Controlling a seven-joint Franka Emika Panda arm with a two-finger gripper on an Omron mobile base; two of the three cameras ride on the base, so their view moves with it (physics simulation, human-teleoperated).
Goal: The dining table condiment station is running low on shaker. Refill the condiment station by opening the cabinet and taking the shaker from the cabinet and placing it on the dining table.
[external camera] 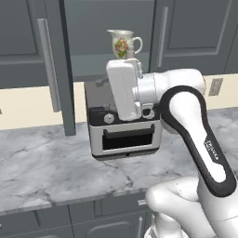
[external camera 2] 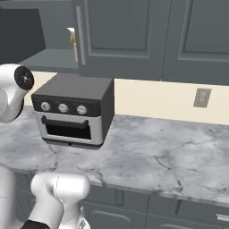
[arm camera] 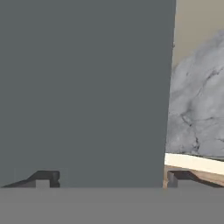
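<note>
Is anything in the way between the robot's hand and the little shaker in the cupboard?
Yes. A flat dark grey panel sits right before the open gripper. In the dark grey wall cabinet, the white floral pitcher stands close beside what looks like the tiny grey-beige shaker, crowding it.

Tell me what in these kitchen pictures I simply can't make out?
- Shaker: not identifiable; in the left base view the arm covers the shelf below the pitcher.
- Pitcher, right base view: the closed cabinet door hides all but a sliver.
- Toaster oven, left base view: the arm covers part of its top.
- Hand view: a flat grey surface close up, unidentifiable.
</note>
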